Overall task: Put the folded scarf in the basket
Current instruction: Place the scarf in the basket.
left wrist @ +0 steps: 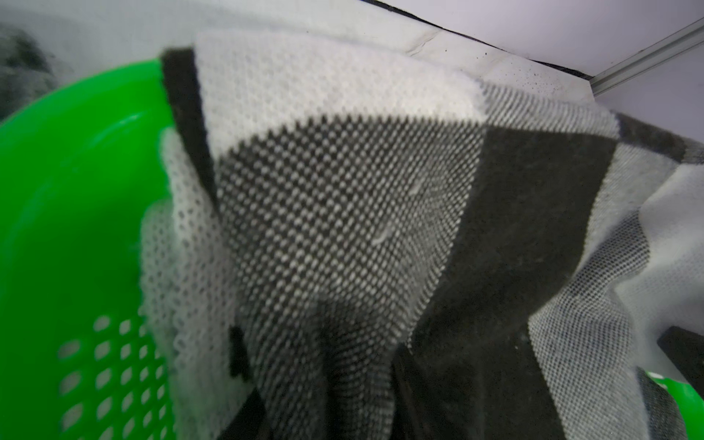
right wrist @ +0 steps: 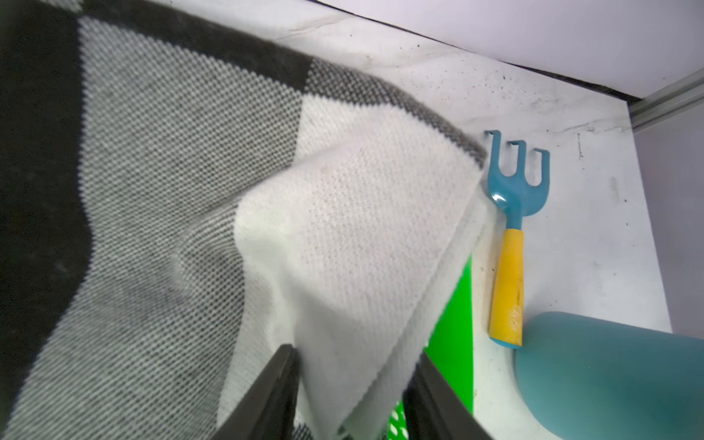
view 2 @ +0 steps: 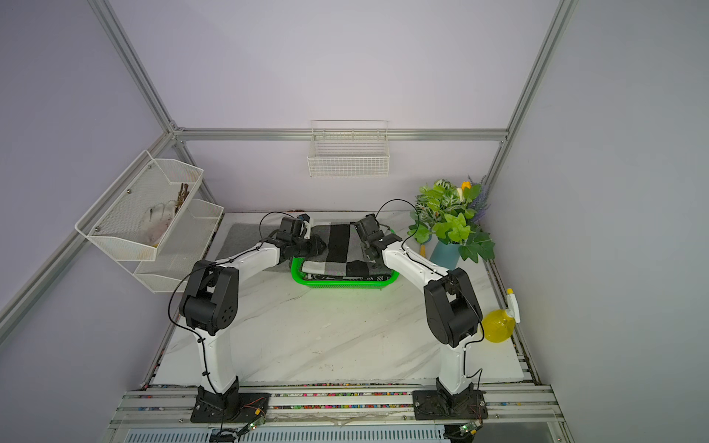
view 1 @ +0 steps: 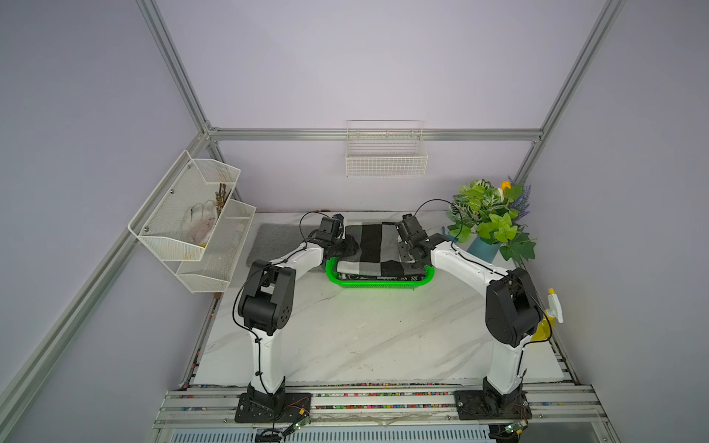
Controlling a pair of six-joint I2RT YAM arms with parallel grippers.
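Flanking the scarf [view 1: 378, 245] in the basket [view 1: 378, 284], the right claw [right wrist: 354, 350] gapes near rake [right wrist: 510, 228] and vase [right wrist: 609, 373]; left claw [view 1: 347, 247] is open too.

I find no lettering I can read; the yellow handle of the small rake [right wrist: 510, 244] carries faint marks, too blurred for me to make out.

This is a robotics lab test cell dressed as a household corner. An aluminium frame [view 1: 374, 134] holds plain lilac walls around a marble-patterned desk [view 1: 364, 333], and the left arm [view 1: 268, 291] and right arm [view 1: 506, 307] are bolted to a slotted rail [view 1: 383, 413]. Home props fill it: a wire wall basket [view 1: 385, 161], mesh rack [view 1: 192, 214], potted plant [view 1: 491, 218], spray bottle [view 2: 498, 326], hand rake [right wrist: 512, 228] and green basket [view 1: 380, 284].
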